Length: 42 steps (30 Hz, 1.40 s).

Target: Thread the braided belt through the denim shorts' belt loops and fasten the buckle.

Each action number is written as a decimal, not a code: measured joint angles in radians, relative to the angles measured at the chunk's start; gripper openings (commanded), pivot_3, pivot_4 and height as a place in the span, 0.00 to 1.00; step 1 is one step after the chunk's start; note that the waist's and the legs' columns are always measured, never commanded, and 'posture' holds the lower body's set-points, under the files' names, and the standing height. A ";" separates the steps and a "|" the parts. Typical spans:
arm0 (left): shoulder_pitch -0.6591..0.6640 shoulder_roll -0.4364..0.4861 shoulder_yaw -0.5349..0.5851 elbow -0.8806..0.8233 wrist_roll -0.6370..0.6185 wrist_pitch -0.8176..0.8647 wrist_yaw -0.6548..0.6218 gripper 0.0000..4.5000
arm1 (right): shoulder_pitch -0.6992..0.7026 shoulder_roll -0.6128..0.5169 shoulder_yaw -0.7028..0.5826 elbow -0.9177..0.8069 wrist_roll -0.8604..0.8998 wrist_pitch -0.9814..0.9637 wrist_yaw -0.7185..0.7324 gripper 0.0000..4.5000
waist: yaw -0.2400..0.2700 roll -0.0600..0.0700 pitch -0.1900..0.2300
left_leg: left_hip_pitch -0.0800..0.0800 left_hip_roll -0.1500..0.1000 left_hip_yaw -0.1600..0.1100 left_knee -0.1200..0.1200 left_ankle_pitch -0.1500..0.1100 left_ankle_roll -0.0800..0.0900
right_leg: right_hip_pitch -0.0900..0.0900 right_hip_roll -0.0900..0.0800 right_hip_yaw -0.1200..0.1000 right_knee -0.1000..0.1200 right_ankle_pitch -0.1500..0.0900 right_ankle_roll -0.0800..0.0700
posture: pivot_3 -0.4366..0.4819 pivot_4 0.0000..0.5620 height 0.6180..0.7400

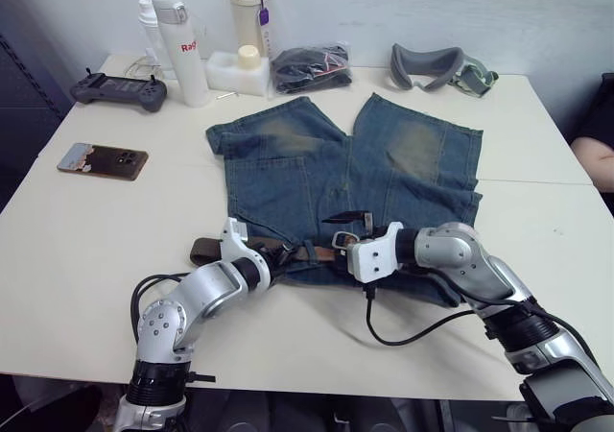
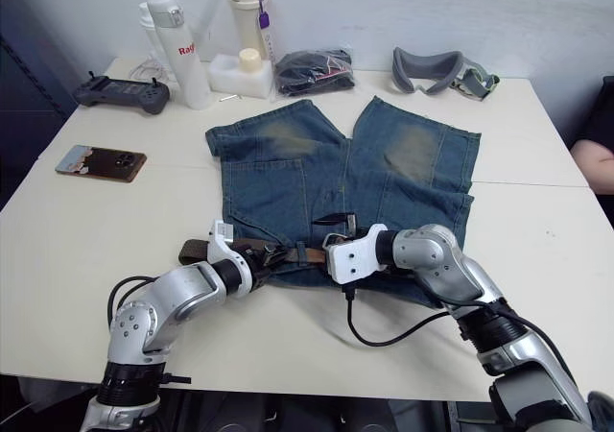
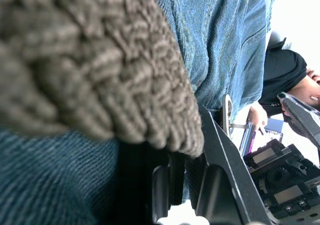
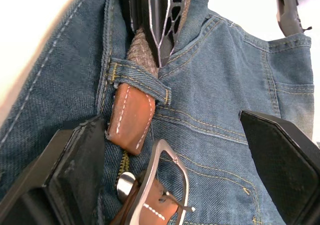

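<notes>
Blue shorts (image 1: 345,178) with faded yellowish-tan patches and yellow stitching; brown woven belt (image 4: 142,47) with a plain tan leather tip stitched in white; silver buckle (image 4: 167,182); cream bench (image 1: 96,230).

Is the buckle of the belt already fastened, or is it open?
Open. In the right wrist view the buckle lies loose on the denim shorts, its prong free. The belt's leather tip has only emerged from a belt loop, beside it.

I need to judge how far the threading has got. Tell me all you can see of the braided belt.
The dark brown woven braided belt lies along the blue denim shorts' waistband at the table's near side. Its tan leather-tipped end pokes out from under a denim belt loop, beside the unfastened silver metal buckle. A bend of the belt trails onto the table. The left gripper is at the braid.
</notes>
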State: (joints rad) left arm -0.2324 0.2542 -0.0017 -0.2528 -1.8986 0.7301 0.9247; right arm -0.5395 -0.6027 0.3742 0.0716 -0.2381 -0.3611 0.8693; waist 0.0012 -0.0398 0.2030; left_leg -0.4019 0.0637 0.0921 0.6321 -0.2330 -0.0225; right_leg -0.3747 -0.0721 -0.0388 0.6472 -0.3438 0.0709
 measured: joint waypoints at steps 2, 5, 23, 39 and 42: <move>0.000 0.003 -0.003 0.000 0.000 0.000 0.000 0.00 | -0.001 0.009 0.000 0.008 -0.008 0.003 -0.014 0.99 | -0.001 0.000 0.000 | 0.000 0.000 0.000 0.000 0.000 0.000 | 0.000 0.000 0.000 0.000 0.000 0.000 | 0.48 0.27 0.99; -0.001 0.004 -0.008 -0.001 0.000 0.000 -0.001 0.00 | -0.005 0.015 0.000 0.013 -0.019 0.000 -0.030 0.99 | 0.000 0.000 0.000 | 0.000 0.000 0.000 0.000 0.000 0.000 | 0.000 0.000 0.000 0.000 0.000 0.000 | 0.48 0.27 0.99; -0.017 0.009 -0.018 0.020 0.006 0.002 -0.038 0.00 | -0.068 -0.016 0.011 0.093 -0.057 -0.197 -0.019 0.01 | -0.001 0.000 0.000 | 0.000 0.000 0.000 -0.001 0.000 0.000 | 0.000 -0.001 -0.002 -0.001 0.000 0.000 | 0.48 0.27 0.99; 0.212 0.520 0.164 -0.157 -0.072 0.263 -0.449 0.98 | -0.248 -0.106 -0.006 0.339 -0.014 -0.383 0.001 0.00 | -0.024 0.005 0.003 | 0.001 0.001 -0.001 -0.005 0.001 -0.001 | -0.001 -0.003 -0.004 -0.002 -0.002 -0.004 | 0.48 0.27 0.99; 0.292 0.621 0.216 -0.199 -0.066 0.307 -0.593 0.98 | -0.262 -0.131 -0.029 0.377 0.025 -0.383 0.029 0.00 | -0.027 0.008 0.005 | -0.001 0.000 -0.002 -0.004 0.000 0.000 | -0.001 -0.005 -0.005 -0.004 -0.004 -0.009 | 0.48 0.27 0.99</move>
State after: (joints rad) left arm 0.0594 0.8753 0.2144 -0.4514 -1.9644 1.0374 0.3317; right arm -0.8016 -0.7340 0.3455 0.4486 -0.2131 -0.7446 0.8983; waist -0.0256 -0.0320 0.2082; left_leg -0.4026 0.0633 0.0905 0.6277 -0.2332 -0.0227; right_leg -0.3756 -0.0776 -0.0440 0.6436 -0.3477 0.0623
